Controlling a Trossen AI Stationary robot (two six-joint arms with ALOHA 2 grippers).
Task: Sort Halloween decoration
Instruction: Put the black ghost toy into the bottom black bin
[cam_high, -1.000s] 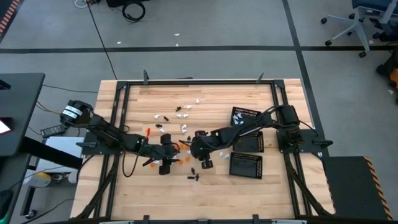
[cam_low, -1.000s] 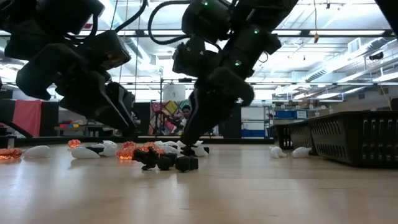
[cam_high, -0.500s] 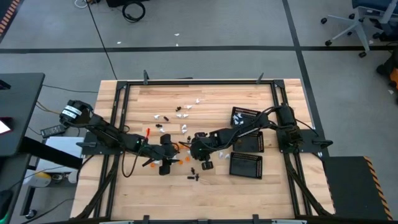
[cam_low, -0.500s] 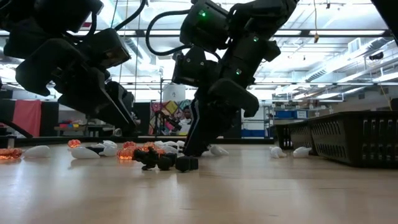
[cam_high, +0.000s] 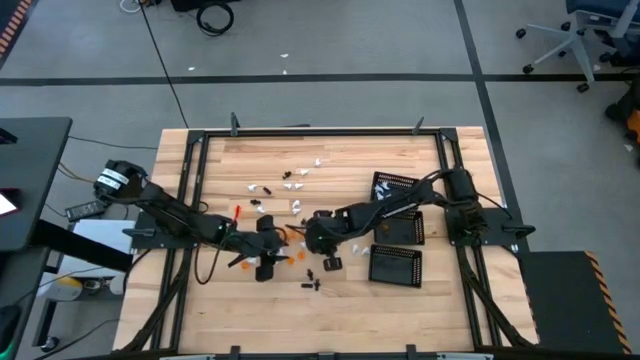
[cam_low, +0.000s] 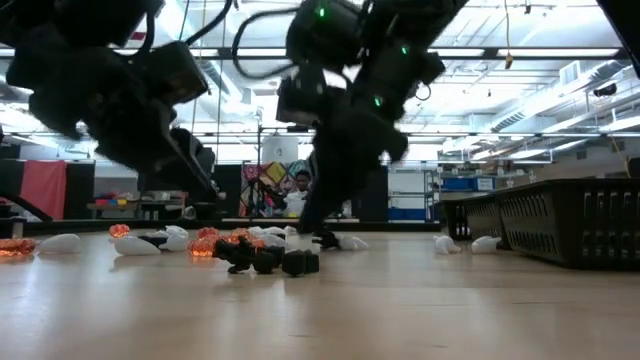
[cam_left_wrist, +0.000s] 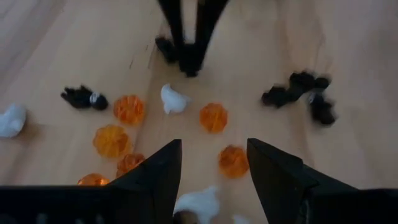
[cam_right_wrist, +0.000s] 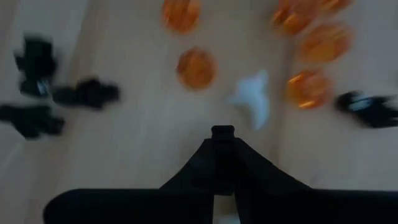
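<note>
No readable text, label, brand, number or sign appears in any of the four views. In the low view, a colourful panel (cam_low: 268, 185) stands at the centre of the frame in the room behind the table, but its markings cannot be made out as letters. In the high view, a white band (cam_high: 110, 180) on the arm at the left of the frame shows no legible print.
</note>
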